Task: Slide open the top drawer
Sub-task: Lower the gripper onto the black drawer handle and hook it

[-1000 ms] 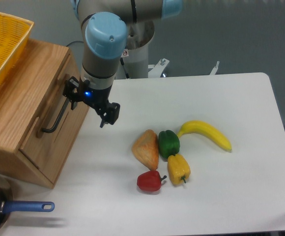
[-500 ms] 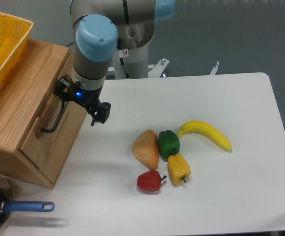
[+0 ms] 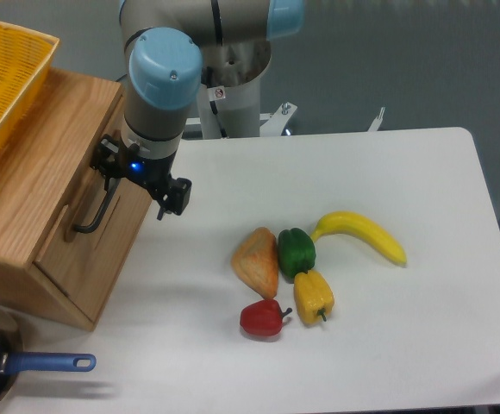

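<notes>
The top drawer is the light oak panel on the cabinet at the left, with a black bar handle on its front. My gripper hangs right at the upper end of that handle, open. One fingertip shows over the white table; the other side sits against the wood near the handle's top. The arm's blue-capped wrist covers part of the drawer's edge. I cannot tell whether the fingers touch the bar.
A yellow basket rests on the cabinet. On the white table lie a bread wedge, green pepper, yellow pepper, red pepper and banana. A blue-handled pan sits front left.
The gripper has moved left from over the table to the handle's upper end; the last half second brought only a slight further shift. Drawer and vegetables have not moved.
</notes>
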